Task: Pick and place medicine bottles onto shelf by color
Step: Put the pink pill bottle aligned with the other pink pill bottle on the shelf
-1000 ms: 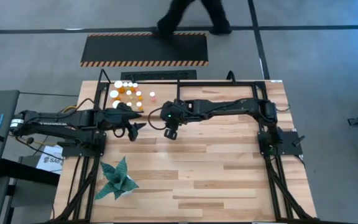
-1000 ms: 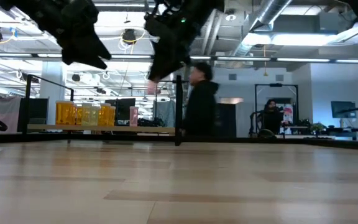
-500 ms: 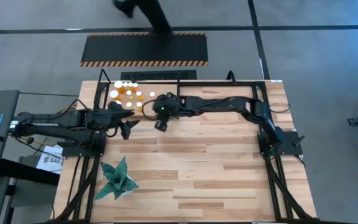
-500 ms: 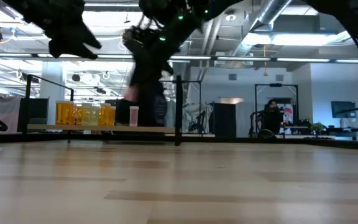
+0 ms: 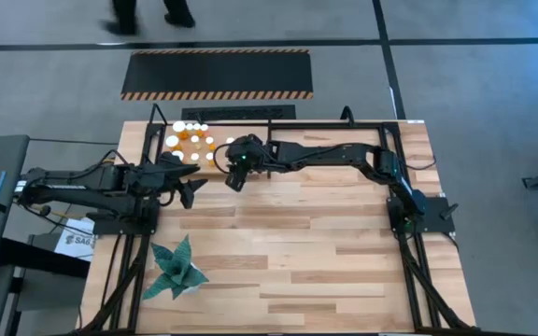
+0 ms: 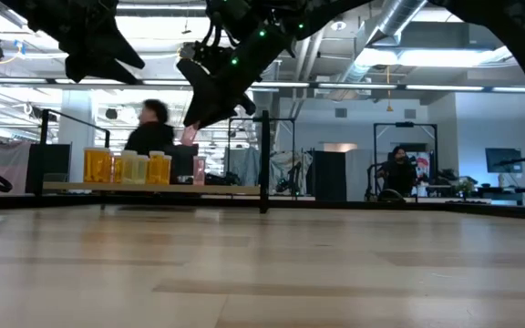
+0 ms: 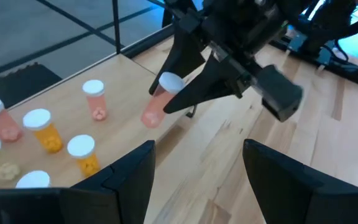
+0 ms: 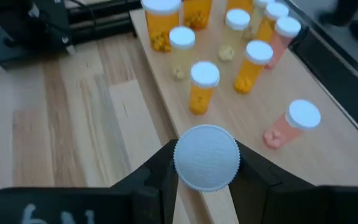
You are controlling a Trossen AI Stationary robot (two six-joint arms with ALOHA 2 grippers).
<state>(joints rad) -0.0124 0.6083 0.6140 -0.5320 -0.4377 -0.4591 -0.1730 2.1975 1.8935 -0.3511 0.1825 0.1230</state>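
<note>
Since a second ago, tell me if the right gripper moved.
Yes. In the high view the right gripper carried its pink bottle leftward and toward the shelf.

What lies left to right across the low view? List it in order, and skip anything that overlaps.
orange bottles → right gripper, shut on a pink bottle → black shelf post → person far off in the room. The standing pink bottle and the left arm overlap others, so they are left out.

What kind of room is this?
Most likely a robotics lab or workshop: exposed ceiling ducts and strip lights overhead, a hazard-striped floor mat beside the wooden table, and a person walking past.
</note>
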